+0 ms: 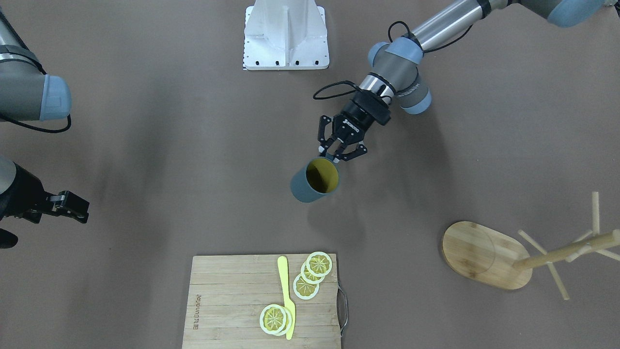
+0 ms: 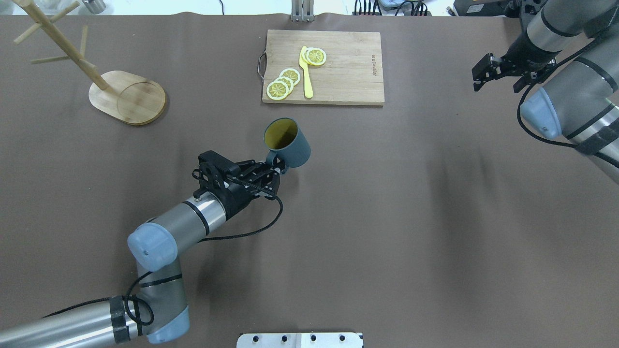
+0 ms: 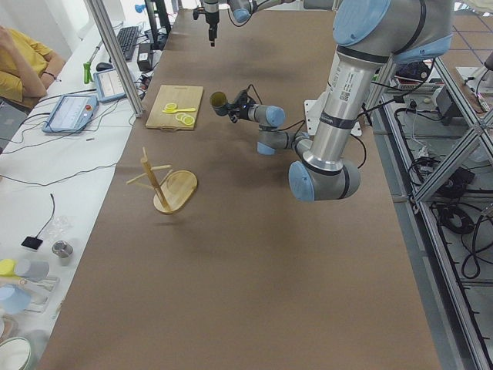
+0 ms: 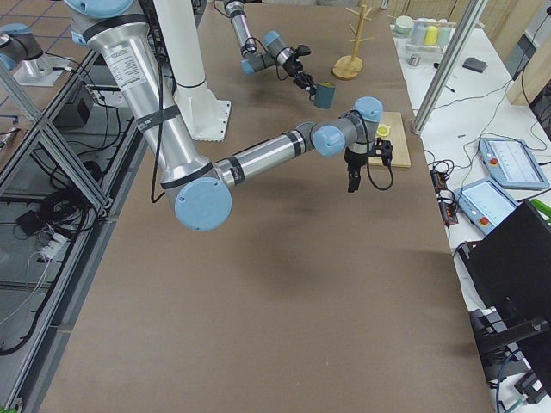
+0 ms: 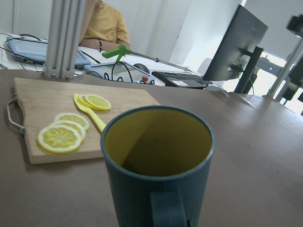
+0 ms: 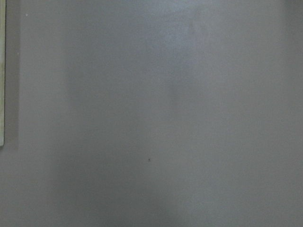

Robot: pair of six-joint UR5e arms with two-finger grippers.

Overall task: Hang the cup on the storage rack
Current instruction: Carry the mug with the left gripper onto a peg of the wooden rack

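Cylindrical teal cup (image 5: 158,163), olive inside, handle (image 5: 168,208) clamped in left pincer (image 1: 333,156).

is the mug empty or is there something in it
Empty: the cup shows only its bare yellow-olive inside in the left wrist and overhead views.

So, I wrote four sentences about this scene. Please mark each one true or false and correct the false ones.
1. The left gripper is shut on the handle of the cup. True.
2. The cup hangs on a peg of the storage rack. False: the pegs are bare, and the cup is in the left gripper, apart from the rack.
3. The lemon slices lie on the cutting board. True.
4. The right gripper holds the yellow knife. False: the knife lies on the cutting board, and the right gripper is open and holds nothing.
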